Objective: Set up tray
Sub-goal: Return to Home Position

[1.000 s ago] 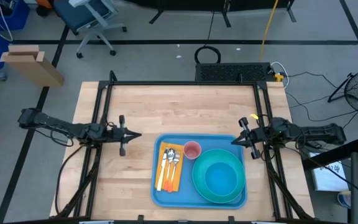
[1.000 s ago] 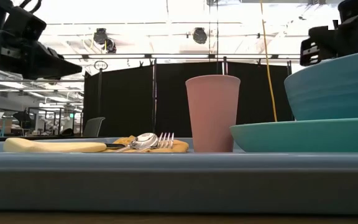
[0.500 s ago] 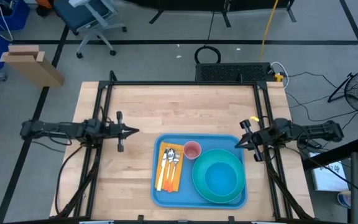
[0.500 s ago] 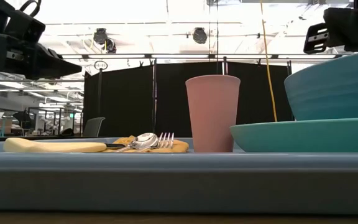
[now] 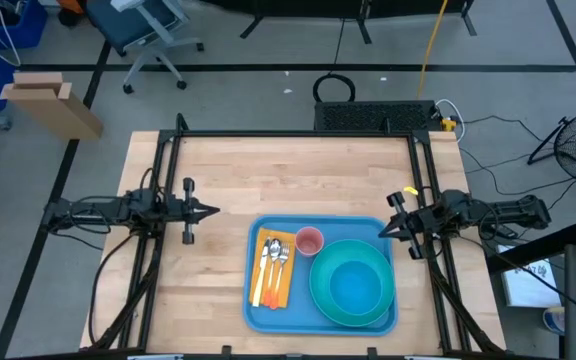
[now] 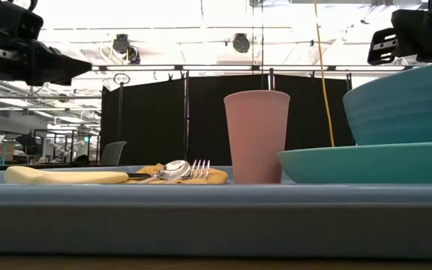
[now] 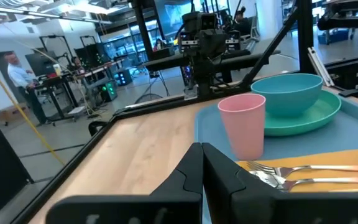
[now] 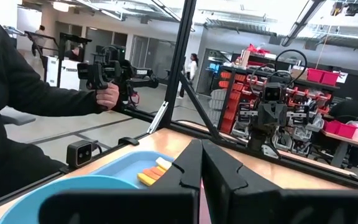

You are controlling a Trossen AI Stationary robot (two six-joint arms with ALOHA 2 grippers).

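The light-blue, low-rimmed tray [image 5: 360, 228] is found laden with plate [image 6: 351, 163], bowl [image 5: 356, 285], cup [image 5: 310, 241] and cutlery [image 5: 273, 262]; the left tool [image 5: 211, 211] and right tool [image 5: 386, 230] are held closed, empty.

Cardboard box [image 5: 48, 100], office chair [image 5: 140, 26]

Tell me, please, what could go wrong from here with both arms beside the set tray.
The right end effector, shut, hangs close to a corner of the tray, by the bowl; a low swing might clip the rim. A jolt could tip the upright pink cup onto the cutlery. The left end effector, shut, is farther off.
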